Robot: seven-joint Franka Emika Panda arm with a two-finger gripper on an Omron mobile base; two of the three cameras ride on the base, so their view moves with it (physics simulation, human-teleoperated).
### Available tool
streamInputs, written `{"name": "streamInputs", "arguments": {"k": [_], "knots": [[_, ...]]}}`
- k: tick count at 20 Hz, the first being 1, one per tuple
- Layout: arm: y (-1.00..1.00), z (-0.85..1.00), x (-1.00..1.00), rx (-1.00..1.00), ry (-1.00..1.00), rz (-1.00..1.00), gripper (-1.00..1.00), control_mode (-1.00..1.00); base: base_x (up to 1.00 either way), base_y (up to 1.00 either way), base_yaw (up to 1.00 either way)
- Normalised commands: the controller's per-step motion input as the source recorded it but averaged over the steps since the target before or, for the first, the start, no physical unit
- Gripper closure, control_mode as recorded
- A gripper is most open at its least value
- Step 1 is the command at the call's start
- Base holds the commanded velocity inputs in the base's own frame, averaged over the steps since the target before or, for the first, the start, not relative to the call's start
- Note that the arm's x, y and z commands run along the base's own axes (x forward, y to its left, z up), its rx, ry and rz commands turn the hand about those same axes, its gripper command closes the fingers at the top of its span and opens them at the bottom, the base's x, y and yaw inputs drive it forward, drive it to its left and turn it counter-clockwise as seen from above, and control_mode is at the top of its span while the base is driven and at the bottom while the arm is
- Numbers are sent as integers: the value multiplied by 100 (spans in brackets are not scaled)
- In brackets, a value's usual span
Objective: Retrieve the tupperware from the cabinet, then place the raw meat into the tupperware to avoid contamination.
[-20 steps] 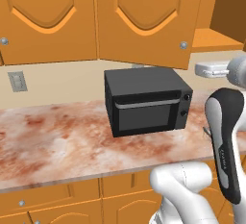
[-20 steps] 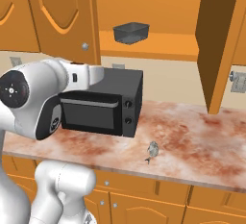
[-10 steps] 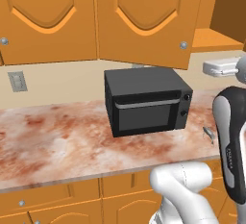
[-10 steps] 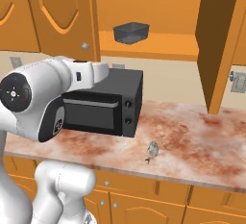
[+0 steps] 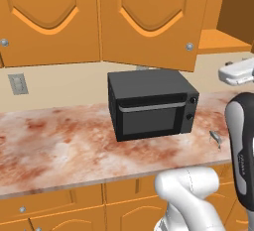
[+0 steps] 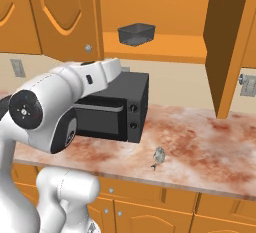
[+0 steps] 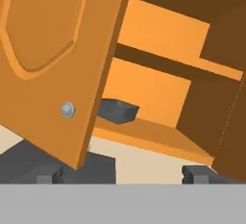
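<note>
My two-finger gripper (image 7: 124, 172) stands wide open and empty, aimed into the tall orange-brown wooden cabinet (image 7: 158, 98). Beyond, near the centre of the hand view, the small grey translucent tupperware (image 7: 116, 110) sits on the lower shelf; I judge the half-open arched door (image 7: 53, 64) could snag the hand as I reach in.

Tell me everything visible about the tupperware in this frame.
The tupperware is a small, shallow, dark grey container with rounded corners and a slightly flared rim, apparently plastic. It has no lid, sits upright and looks empty. It rests on the lower shelf of the open cabinet, toward the left, partly behind the door's edge in the hand view. Nothing else touches it.
</note>
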Motion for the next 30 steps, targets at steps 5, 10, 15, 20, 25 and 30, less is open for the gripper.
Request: {"name": "streamInputs", "arguments": {"k": [5,10,15,20,25,30], "knots": [[0,9,1,-27,-15,3,-100,-100,0,0,0],[-4,11,3,-30,-15,4,-100,-100,0,0,0],[-23,8,0,-30,-9,1,-100,-100,0,0,0],[-24,6,0,-29,-1,0,-100,-100,0,0,0],[-18,1,2,-28,2,0,-100,-100,0,0,0],[-15,0,3,-26,7,0,-100,-100,0,0,0]]}}
